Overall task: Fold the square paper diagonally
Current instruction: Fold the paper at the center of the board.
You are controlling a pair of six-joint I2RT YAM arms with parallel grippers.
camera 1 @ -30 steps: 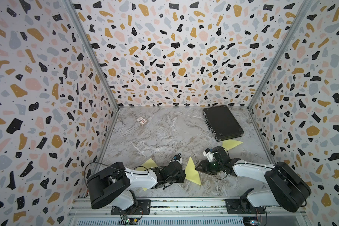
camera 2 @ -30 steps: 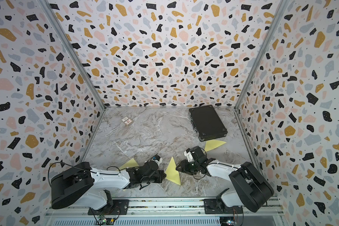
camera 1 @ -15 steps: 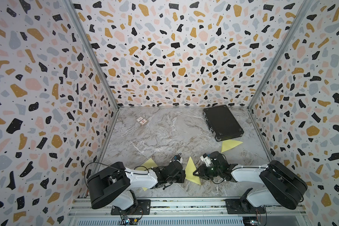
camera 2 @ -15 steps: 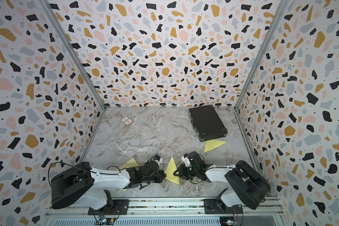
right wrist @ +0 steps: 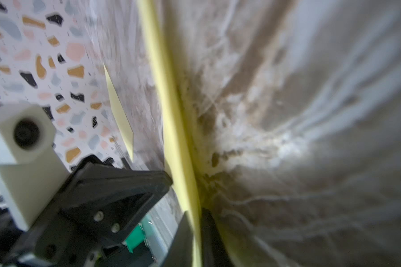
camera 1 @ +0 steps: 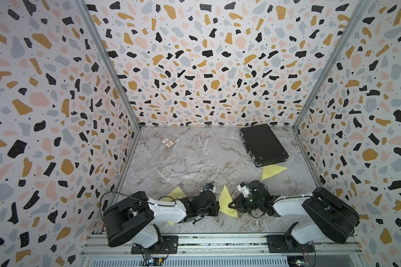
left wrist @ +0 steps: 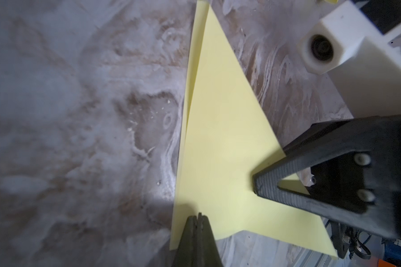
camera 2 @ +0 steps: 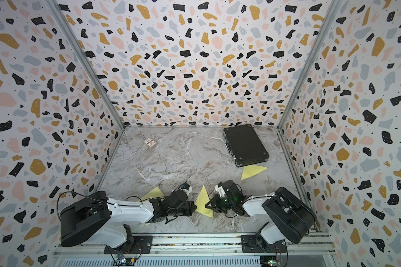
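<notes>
Two arms now meet low over the matte grey marbled table (camera 1: 195, 157). Within the last second your right arm swung inward to the folded pale-yellow paper triangle (camera 1: 225, 201), which lies between them near the table's front. Your black right gripper (left wrist: 256, 185) is clamped on the edge nearest it. Your black left gripper (left wrist: 199, 216), fingers together, presses the opposite edge. I'd judge the fold made and the creasing underway. The sheet is thin and limp, its layers slightly offset and its corners sharp.

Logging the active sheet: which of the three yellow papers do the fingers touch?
The middle folded triangle: left gripper presses it, right gripper pinches its edge. The paper beside the black case and the paper under the left arm lie ungripped.
</notes>
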